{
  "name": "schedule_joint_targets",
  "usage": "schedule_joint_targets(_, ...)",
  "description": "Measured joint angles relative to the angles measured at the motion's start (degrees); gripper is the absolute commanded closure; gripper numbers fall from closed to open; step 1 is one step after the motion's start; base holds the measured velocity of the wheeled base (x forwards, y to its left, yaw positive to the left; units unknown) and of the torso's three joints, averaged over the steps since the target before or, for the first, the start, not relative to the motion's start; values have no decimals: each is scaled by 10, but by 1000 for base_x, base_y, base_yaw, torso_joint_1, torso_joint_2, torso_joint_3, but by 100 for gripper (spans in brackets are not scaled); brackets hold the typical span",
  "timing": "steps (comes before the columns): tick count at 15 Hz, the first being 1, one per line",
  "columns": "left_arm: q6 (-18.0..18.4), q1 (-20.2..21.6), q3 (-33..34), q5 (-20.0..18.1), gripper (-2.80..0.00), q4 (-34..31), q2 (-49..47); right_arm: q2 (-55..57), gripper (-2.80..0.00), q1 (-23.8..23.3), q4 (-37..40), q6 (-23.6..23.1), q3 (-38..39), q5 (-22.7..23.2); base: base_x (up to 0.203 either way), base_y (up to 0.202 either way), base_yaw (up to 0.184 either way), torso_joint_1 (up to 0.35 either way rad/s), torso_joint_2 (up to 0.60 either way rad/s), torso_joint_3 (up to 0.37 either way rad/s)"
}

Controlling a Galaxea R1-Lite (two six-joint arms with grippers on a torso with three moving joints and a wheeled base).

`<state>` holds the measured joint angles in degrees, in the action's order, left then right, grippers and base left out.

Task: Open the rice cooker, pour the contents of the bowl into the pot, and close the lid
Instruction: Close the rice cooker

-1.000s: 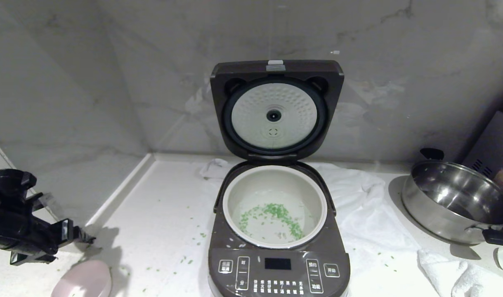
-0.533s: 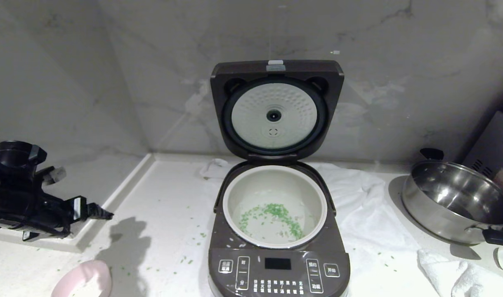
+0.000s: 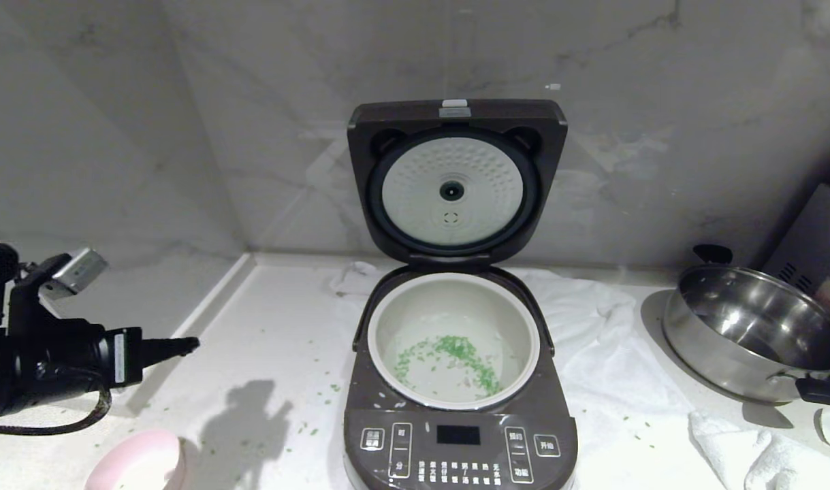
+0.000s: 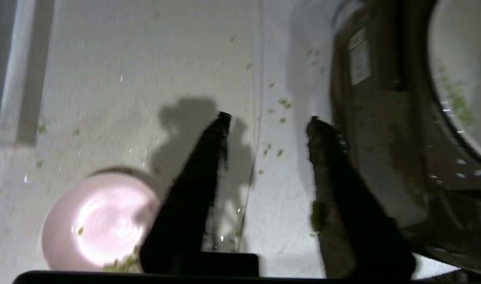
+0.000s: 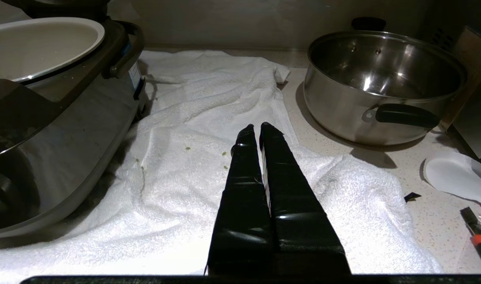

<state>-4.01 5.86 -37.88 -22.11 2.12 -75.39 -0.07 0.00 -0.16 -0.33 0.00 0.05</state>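
Left gripper: jaws apart, empty, at frame left above the surface. Bowl: lower left corner. Rice cooker: centre, lid upright, green bits in pot. Right gripper: jaws closed, empty.

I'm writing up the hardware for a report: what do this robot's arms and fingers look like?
The left gripper sits on a chunky matte black arm with a looping black cable beneath, a small silver-grey box on top and a white label near the wrist. Its fingers are long, black, tapering wedges. The right gripper has the same glossy black tapered fingers.
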Motion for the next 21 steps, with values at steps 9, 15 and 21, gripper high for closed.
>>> schedule_joint_targets(9,-5,-5,130,-116,0,136,267,0,0,0,0,0,0,0,0,0,0,0,0,0)
schedule_joint_targets(15,-24,-5,157,-104,0,136,428,0,0,0,0,0,0,0,0,0,0,0,0,0)
schedule_joint_targets(21,-17,-3,192,-73,0,64,544,0,0,0,0,0,0,0,0,0,0,0,0,0)
